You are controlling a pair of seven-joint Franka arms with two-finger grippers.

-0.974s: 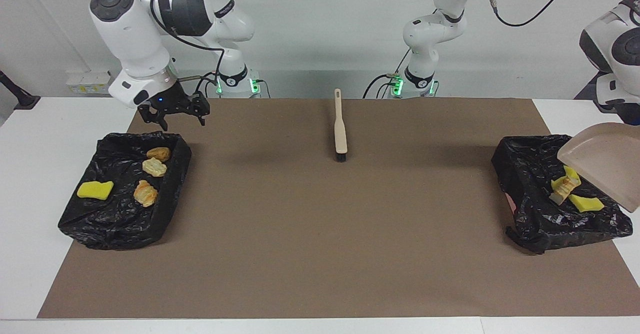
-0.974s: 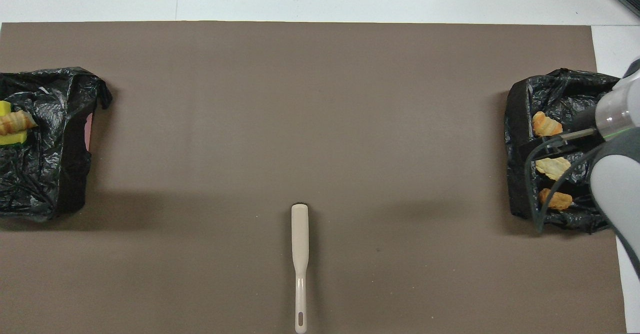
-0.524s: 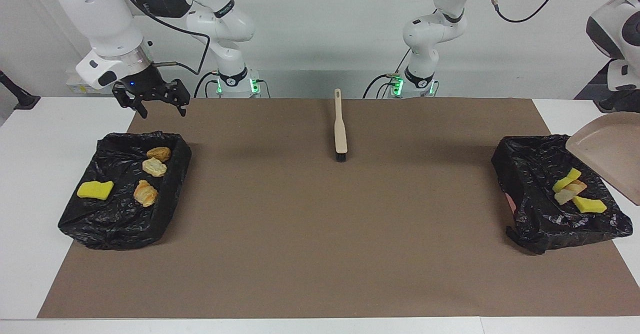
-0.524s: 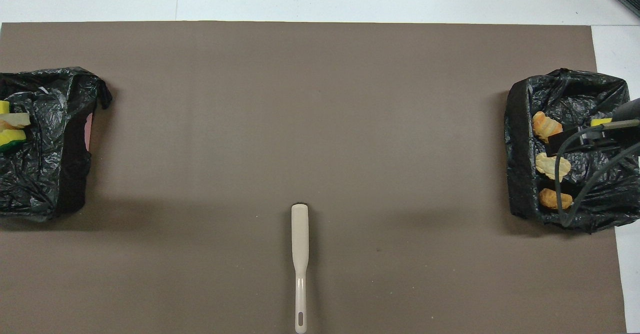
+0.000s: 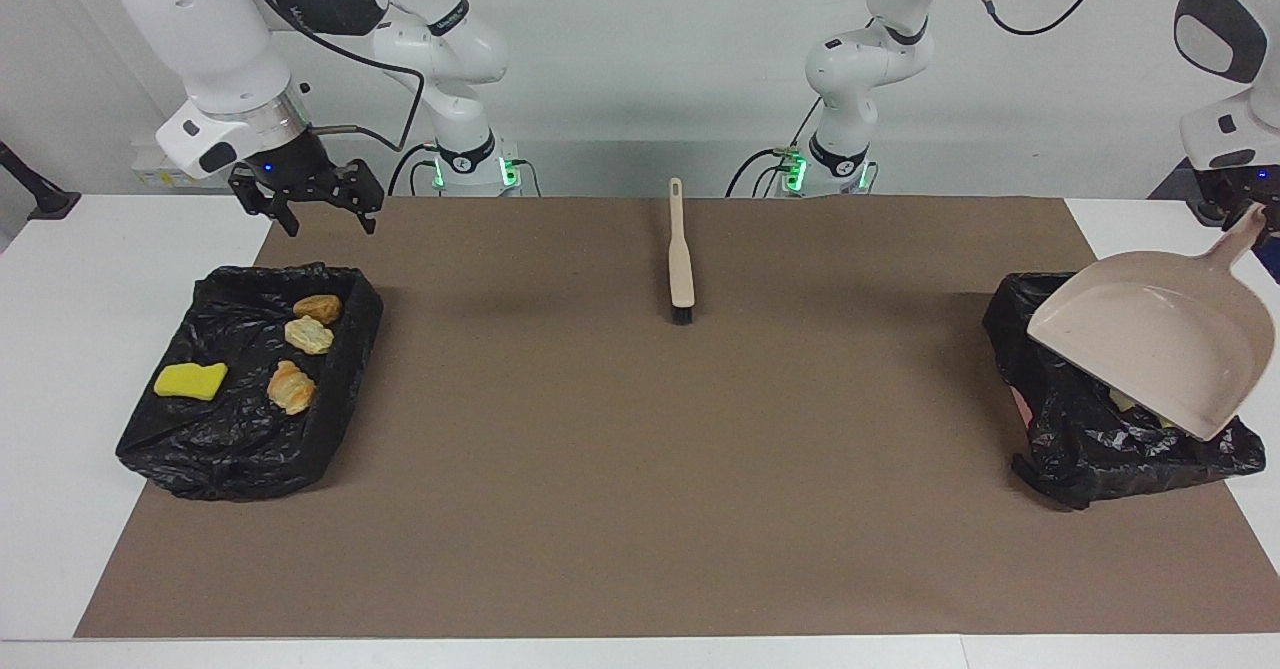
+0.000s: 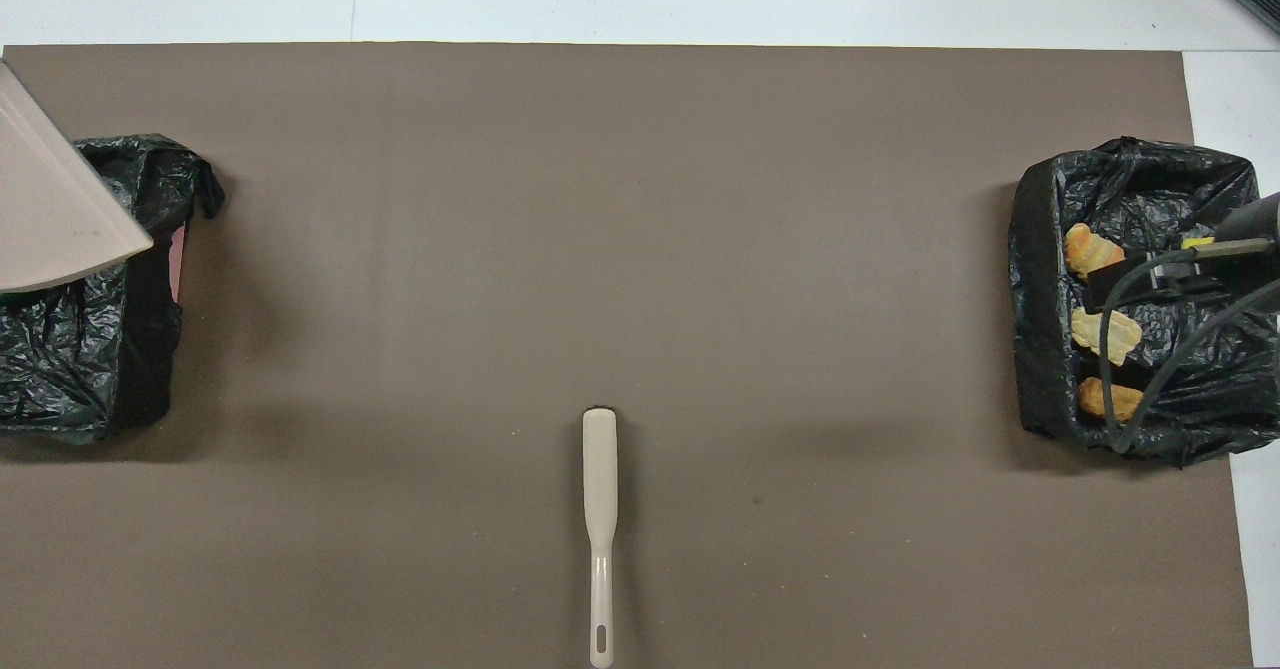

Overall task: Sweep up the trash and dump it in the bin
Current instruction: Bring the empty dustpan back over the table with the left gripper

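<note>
Fingers (image 5: pixel 279 211) of the right gripper (image 5: pixel 305 211) were spread apart and held nothing; it hung in the air over the mat's edge at the right arm's end of the table, above the robot-side rim of a black bin bag (image 5: pixel 210 454). Inside that bag lay four bits of trash: a yellow wedge (image 5: pixel 190 380) and three tan pastry pieces (image 5: pixel 309 334), the pastries lined up along the side of the bag toward the middle of the table. In the overhead view the arm's cable and wrist crossed over that bag and partly hid it.

At the other end of the table the left gripper (image 5: pixel 1245 211) sat at the very edge of the facing view, clasped on the handle of the beige dustpan (image 5: pixel 1150 344). The pan was tilted, lip down, over a second black bin bag (image 5: pixel 1100 449), its scoop open toward the camera. It covered most of that bag's inside; only a sliver of yellow (image 5: pixel 1128 402) showed under its lower edge, so the trash there could not be counted.

The brush (image 5: pixel 681 254) lay flat on the brown mat (image 5: pixel 640 509), midway between the two bags, nearer to the robots than either, handle toward the robots and dark bristles pointing away, touched by neither arm.
</note>
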